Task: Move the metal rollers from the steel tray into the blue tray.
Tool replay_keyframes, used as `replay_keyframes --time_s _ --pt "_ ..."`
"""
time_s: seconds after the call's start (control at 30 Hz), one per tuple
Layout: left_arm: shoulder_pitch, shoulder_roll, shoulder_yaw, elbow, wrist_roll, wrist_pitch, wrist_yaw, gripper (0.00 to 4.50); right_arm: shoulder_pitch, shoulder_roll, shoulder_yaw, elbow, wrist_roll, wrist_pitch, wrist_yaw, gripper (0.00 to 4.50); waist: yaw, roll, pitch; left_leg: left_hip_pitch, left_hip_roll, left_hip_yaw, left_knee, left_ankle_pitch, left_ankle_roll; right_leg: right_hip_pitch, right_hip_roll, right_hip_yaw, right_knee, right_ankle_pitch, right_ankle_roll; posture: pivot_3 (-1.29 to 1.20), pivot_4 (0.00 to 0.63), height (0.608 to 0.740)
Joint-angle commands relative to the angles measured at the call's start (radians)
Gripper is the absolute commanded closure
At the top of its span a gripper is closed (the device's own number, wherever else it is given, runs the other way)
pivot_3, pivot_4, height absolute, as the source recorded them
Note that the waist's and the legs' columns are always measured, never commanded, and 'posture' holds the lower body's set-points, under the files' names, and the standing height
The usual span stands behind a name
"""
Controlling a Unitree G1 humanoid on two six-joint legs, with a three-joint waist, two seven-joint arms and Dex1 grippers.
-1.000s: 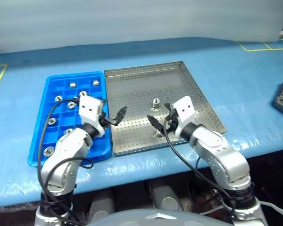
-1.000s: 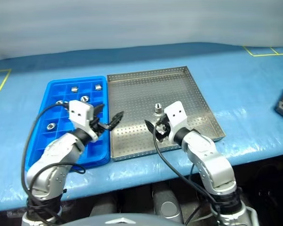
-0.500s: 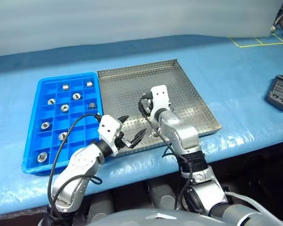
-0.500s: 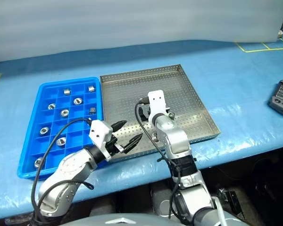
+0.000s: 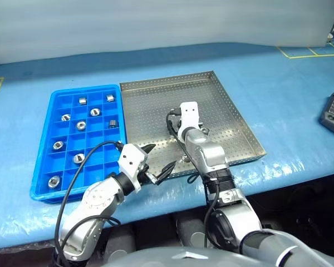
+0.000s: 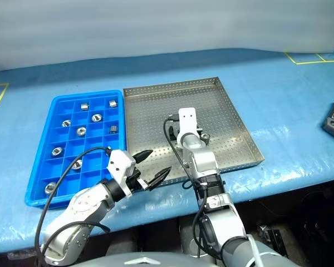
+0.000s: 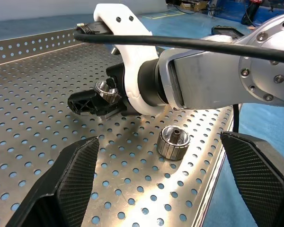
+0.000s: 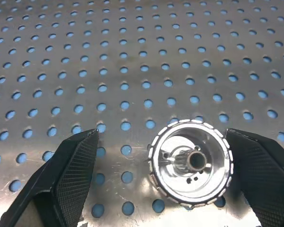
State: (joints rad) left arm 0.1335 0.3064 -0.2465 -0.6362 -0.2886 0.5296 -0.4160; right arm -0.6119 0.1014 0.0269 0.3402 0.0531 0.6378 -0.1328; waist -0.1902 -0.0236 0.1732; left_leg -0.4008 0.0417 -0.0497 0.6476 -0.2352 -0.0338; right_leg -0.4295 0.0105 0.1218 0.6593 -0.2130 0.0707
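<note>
Over the steel tray (image 5: pixel 228 119), the right gripper (image 8: pixel 146 184) is hanging spread wide, a metal roller (image 8: pixel 191 163) sitting between its fingers, untouched; at eight o'clock the left gripper (image 5: pixel 158 158) is gaping, empty, beside the blue tray (image 5: pixel 42 167).

Right gripper (image 7: pixel 92 101) reached forward, angled down, jaws wide apart. Left gripper (image 5: pixel 157 159) hung low near body, jaws spread too.
</note>
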Motion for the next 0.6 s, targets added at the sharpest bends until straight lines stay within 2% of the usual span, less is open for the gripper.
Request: replay_keyframes --time_s 0.03,0.27,0.3,0.43,0.6 --pt "-0.005 -0.002 -0.004 -0.042 -0.004 -0.030 -0.002 0.00 -0.030 0.013 -0.017 0.015 -0.005 -0.034 -0.014 0.38 0.003 0.000 0.000 0.000 0.000 0.000 0.000 0.000 0.000 0.000 0.000 0.000 0.000 0.000 0.000 -0.08 0.150 0.740" --pt "-0.003 -0.003 -0.002 -0.032 -0.002 -0.038 0.001 0.00 -0.035 0.021 -0.015 0.017 -0.012 -0.042 -0.003 2.55 0.009 0.000 0.000 0.000 0.000 0.000 0.000 0.000 0.000 0.000 0.000 0.000 0.000 0.000 0.000 -0.07 0.150 0.740" --pt "-0.003 -0.003 -0.002 -0.031 -0.001 -0.039 0.002 0.00 -0.034 0.022 -0.015 0.011 -0.013 -0.042 -0.004 2.69 0.009 0.000 0.000 0.000 0.000 0.000 0.000 0.000 0.000 0.000 0.000 0.000 0.000 0.000 0.000 -0.07 0.150 0.740" --pt "-0.003 -0.004 -0.002 -0.029 0.002 -0.041 0.006 0.00 -0.024 0.022 0.008 -0.045 -0.017 -0.021 0.017 2.69 0.009 0.001 0.000 0.000 0.000 0.000 0.000 0.000 0.000 0.000 0.000 0.000 0.000 0.000 0.000 -0.07 0.150 0.740" --pt "0.006 -0.024 0.023 -0.028 0.038 -0.071 0.060 0.00 -0.044 0.006 0.089 -0.139 -0.007 0.001 0.138 2.69 0.012 0.001 0.001 0.000 0.000 0.000 -0.001 0.000 0.000 0.000 0.000 0.000 0.000 0.000 0.000 -0.02 0.150 0.740"
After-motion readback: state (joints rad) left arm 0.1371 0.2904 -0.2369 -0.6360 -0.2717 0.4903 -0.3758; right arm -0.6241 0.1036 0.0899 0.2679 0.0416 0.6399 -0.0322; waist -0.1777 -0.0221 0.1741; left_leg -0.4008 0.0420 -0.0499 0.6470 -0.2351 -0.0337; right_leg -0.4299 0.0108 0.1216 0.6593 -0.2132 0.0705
